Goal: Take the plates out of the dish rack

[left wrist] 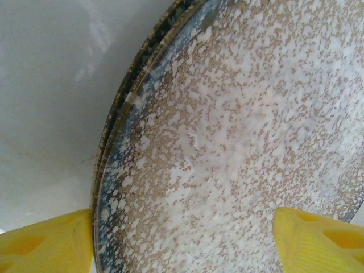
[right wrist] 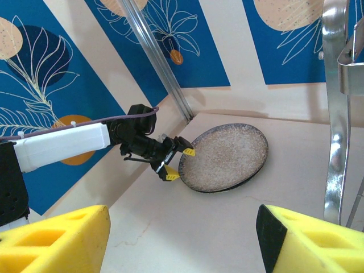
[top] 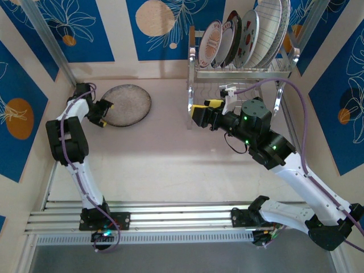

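A speckled grey plate (top: 126,104) lies flat on the table at the back left; in the left wrist view a second rim shows under this plate (left wrist: 239,148). My left gripper (top: 105,112) is open at the plate's left edge, its yellow fingers (left wrist: 45,242) standing on either side of the rim. The chrome dish rack (top: 244,73) stands at the back right with several plates upright in its upper tier, among them a red sunburst one (top: 211,44) and a plaid one (top: 272,28). My right gripper (top: 202,111) is open and holds nothing, in front of the rack's left leg.
Blue and cream patterned walls close the table on the left, back and right. A rack leg (right wrist: 335,114) stands close on the right in the right wrist view, where the plate (right wrist: 224,156) and left gripper (right wrist: 177,163) lie across bare tabletop.
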Controlling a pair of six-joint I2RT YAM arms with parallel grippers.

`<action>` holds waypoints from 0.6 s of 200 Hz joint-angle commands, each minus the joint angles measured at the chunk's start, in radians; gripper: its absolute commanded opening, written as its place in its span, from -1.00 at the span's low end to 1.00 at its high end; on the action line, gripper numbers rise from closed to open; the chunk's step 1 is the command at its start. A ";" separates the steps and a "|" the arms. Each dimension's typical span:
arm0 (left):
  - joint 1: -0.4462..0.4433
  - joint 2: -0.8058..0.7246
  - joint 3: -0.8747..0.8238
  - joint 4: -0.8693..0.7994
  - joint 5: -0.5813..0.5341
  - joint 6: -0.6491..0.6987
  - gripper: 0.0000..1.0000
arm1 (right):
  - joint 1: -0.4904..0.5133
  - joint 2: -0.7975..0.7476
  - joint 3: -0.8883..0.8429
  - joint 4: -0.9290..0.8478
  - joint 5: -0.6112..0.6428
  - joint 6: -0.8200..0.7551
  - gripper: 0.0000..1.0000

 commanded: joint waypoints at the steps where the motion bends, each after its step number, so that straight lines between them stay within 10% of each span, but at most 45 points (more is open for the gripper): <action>1: -0.006 0.001 0.035 -0.003 -0.017 0.024 0.59 | -0.006 -0.014 0.039 -0.003 -0.006 0.007 0.39; 120: -0.029 -0.260 -0.130 -0.019 -0.079 0.007 0.87 | -0.010 0.014 0.248 -0.162 0.231 -0.165 0.41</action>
